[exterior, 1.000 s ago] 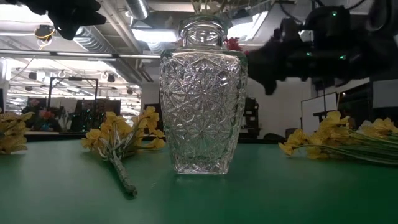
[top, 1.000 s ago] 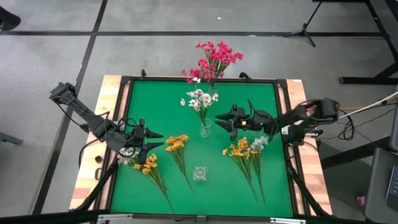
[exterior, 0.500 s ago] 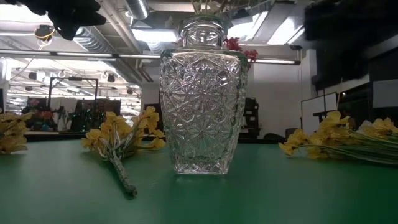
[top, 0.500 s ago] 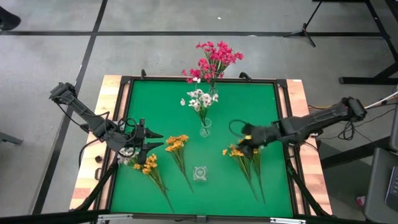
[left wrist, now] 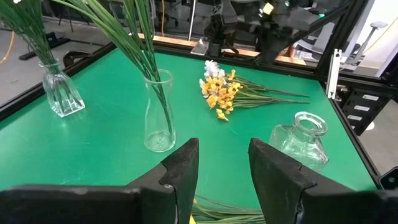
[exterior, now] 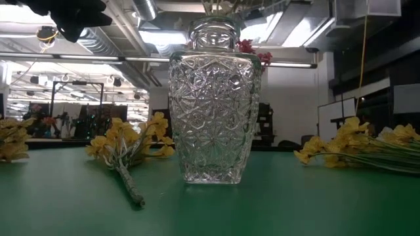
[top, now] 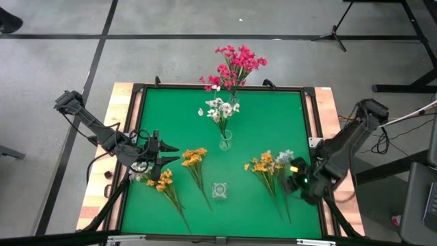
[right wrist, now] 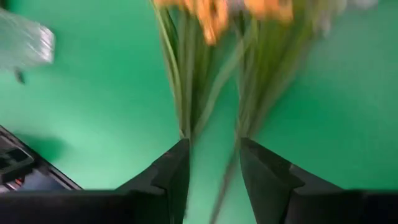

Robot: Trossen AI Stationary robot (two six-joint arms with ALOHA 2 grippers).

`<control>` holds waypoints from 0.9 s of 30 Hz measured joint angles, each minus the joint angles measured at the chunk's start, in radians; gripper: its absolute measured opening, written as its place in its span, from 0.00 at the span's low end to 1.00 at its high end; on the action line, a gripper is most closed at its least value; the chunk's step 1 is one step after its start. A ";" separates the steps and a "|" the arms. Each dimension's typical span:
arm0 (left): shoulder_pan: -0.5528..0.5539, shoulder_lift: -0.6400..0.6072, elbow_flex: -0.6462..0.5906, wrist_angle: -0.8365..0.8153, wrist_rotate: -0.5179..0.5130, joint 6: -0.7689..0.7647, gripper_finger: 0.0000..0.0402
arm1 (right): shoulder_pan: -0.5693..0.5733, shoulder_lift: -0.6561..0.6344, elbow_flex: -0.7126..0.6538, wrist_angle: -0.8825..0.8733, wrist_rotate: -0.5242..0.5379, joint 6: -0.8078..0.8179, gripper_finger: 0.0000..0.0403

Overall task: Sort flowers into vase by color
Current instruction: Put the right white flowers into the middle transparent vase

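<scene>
The right gripper [top: 298, 183] had swung from mid-table down over the stems of the yellow flowers [top: 268, 164] lying right of the cut-glass vase [top: 219, 190], fingers spread, empty, apparently lining up a pick. The left gripper [left wrist: 222, 163] waited, parted.

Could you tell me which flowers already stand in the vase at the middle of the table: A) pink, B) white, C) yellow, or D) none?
B: the white flowers stand in the middle vase, while the yellow bunches lie flat on the table.
</scene>
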 joint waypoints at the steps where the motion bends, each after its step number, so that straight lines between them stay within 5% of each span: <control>1: 0.000 0.000 0.000 0.000 0.000 0.000 0.34 | 0.022 0.017 0.000 0.010 -0.008 0.031 0.35; 21: 0.000 0.000 0.000 0.000 0.000 0.001 0.34 | 0.053 0.236 0.000 0.136 -0.132 0.031 0.36; 27: 0.000 0.000 0.000 0.000 0.000 0.001 0.34 | 0.026 0.293 0.000 0.144 -0.130 -0.015 0.52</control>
